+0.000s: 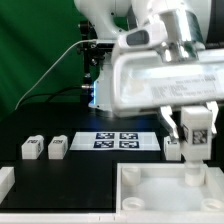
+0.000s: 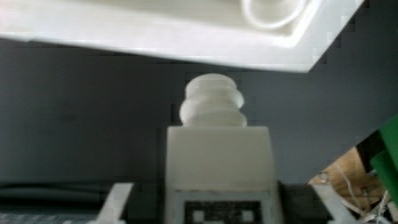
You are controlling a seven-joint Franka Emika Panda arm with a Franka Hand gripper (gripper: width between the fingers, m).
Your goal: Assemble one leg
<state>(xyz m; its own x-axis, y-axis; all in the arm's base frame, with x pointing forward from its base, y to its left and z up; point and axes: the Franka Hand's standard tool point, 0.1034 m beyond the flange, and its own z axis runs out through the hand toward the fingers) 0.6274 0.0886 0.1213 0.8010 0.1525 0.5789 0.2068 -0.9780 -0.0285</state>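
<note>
My gripper (image 1: 197, 140) is shut on one white leg (image 1: 197, 128), tag facing out. It holds the leg upright over the far right corner of the white rimmed tray (image 1: 150, 195). In the wrist view the leg (image 2: 217, 150) sits between my fingers (image 2: 121, 200), its rounded knobbed end pointing at the tray (image 2: 160, 35). A round corner socket (image 2: 276, 10) lies a little beyond and to one side of the tip. Whether the tip touches the tray I cannot tell. Two more legs (image 1: 33, 148) (image 1: 58, 147) lie at the exterior view's left, and another (image 1: 173, 148) lies behind the tray.
The marker board (image 1: 117, 140) lies flat in the middle of the black table. A white part (image 1: 5, 181) shows at the exterior view's lower left edge. A green backdrop and a cable stand behind the arm.
</note>
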